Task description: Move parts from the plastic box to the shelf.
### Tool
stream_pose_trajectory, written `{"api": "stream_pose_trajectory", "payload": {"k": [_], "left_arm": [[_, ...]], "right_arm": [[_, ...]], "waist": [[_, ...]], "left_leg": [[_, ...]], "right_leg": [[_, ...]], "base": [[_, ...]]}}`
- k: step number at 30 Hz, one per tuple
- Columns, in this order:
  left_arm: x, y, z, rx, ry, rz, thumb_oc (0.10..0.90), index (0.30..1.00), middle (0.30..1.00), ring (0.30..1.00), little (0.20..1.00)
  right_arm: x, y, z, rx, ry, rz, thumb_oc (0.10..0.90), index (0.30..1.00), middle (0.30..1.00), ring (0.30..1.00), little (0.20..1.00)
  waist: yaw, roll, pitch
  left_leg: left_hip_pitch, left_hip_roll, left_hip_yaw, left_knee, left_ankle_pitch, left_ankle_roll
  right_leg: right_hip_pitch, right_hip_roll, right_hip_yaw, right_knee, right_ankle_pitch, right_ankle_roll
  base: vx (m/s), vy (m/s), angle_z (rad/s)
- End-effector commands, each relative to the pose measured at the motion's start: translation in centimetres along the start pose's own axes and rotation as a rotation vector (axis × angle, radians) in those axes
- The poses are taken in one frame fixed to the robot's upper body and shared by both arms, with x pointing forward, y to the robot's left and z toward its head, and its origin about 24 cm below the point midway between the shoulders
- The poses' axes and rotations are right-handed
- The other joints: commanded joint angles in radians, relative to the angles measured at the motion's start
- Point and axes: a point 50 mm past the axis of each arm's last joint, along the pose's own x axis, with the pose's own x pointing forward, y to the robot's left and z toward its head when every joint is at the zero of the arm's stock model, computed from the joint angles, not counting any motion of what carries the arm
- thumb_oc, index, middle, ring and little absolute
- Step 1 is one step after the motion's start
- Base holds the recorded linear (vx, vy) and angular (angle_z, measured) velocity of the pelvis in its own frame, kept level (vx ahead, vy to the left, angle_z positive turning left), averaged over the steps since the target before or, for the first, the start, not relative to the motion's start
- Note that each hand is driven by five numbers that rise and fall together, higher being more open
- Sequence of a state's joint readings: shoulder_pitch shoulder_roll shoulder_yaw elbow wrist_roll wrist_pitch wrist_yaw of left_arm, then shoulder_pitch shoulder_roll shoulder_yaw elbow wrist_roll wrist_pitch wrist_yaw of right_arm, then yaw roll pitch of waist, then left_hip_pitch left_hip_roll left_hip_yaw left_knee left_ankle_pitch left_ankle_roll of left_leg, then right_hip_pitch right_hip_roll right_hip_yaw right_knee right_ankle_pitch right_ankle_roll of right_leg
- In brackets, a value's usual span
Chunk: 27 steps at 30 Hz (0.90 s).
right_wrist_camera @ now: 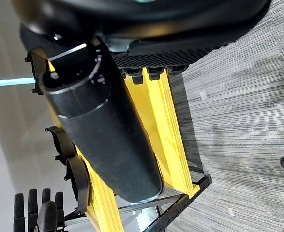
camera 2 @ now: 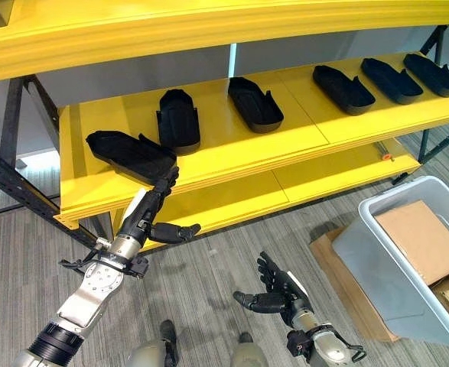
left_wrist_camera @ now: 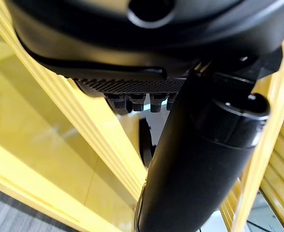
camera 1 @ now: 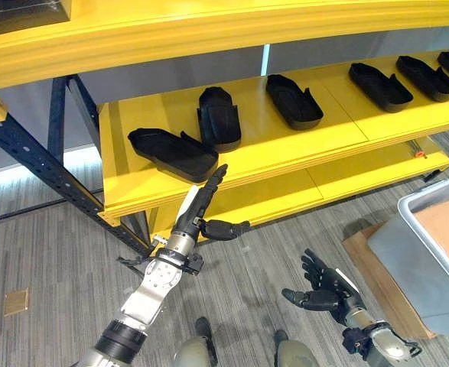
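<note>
1. Shelf (camera 1: pixel 300 145): six black parts lie in a row along it, long axes mostly running front to back.
2. Box (camera 2: pixel 408 306): in front of the shelf's right part, on the floor; any parts inside are probably hidden by cardboard.
3. Left robot hand (camera 1: pixel 203 205): fingers straight, holding nothing, tips just beside the leftmost part (camera 1: pixel 172 153).
4. Right robot hand (camera 2: pixel 279 294): relaxed, empty, low; nearer the box.

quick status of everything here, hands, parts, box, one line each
left hand: open, fingers straight, tips at the nearest black part
right hand: open, holding nothing, low over the floor
black parts: lying in a row on the yellow shelf
plastic box: on the floor, cardboard inside
</note>
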<state>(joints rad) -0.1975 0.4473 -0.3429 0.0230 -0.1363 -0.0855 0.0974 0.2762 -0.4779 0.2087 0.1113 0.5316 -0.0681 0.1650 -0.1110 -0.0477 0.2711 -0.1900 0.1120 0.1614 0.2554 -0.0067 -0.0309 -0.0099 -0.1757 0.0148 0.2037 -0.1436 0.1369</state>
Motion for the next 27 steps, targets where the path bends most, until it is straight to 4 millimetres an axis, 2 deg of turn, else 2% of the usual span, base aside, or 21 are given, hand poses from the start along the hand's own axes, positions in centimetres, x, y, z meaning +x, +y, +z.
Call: {"api": "stream_pose_trajectory", "payload": {"k": [1, 4, 12, 27], "left_arm": [[2.5, 0.1, 5.1, -0.036, -0.270, 0.014, 0.900, 1.000, 1.000, 1.000, 1.000], [3.6, -0.5, 5.2, -0.048, -0.267, 0.008, 0.900, 1.000, 1.000, 1.000, 1.000], [5.1, -0.7, 5.3, -0.017, -0.258, 0.034, 0.900, 1.000, 1.000, 1.000, 1.000], [7.4, 1.0, 7.1, 0.004, -0.308, 0.144, 0.900, 1.000, 1.000, 1.000, 1.000]], "right_arm": [[0.0, 0.2, 3.5, -0.062, -0.172, 0.049, 0.900, 1.000, 1.000, 1.000, 1.000], [0.0, 0.4, 3.4, -0.058, -0.169, 0.062, 0.900, 1.000, 1.000, 1.000, 1.000], [0.1, 0.6, 3.4, -0.060, -0.163, 0.078, 0.900, 1.000, 1.000, 1.000, 1.000], [0.6, 0.9, 3.9, -0.074, -0.170, 0.114, 0.900, 1.000, 1.000, 1.000, 1.000]], "waist": [[0.003, -0.007, -0.085], [-0.010, -0.009, -0.075], [-0.031, -0.015, -0.054], [-0.056, -0.031, -0.026]], "left_leg": [[-0.100, 0.118, -0.069, -0.004, 0.074, -0.080], [-0.108, 0.122, -0.062, 0.005, 0.070, -0.078], [-0.133, 0.128, -0.046, 0.019, 0.064, -0.075], [-0.194, 0.141, -0.017, 0.045, 0.052, -0.070]], "right_leg": [[0.071, -0.004, -0.001, -0.057, -0.033, -0.030], [0.055, -0.003, 0.010, -0.053, -0.029, -0.027], [0.015, -0.008, 0.037, -0.051, -0.011, -0.020], [-0.079, -0.010, 0.092, -0.050, 0.027, -0.006]], "base": [[-0.02, -0.003, -0.08], [-0.02, 0.008, -0.06], [-0.03, 0.017, -0.09], [-0.03, 0.020, -0.11]]}}
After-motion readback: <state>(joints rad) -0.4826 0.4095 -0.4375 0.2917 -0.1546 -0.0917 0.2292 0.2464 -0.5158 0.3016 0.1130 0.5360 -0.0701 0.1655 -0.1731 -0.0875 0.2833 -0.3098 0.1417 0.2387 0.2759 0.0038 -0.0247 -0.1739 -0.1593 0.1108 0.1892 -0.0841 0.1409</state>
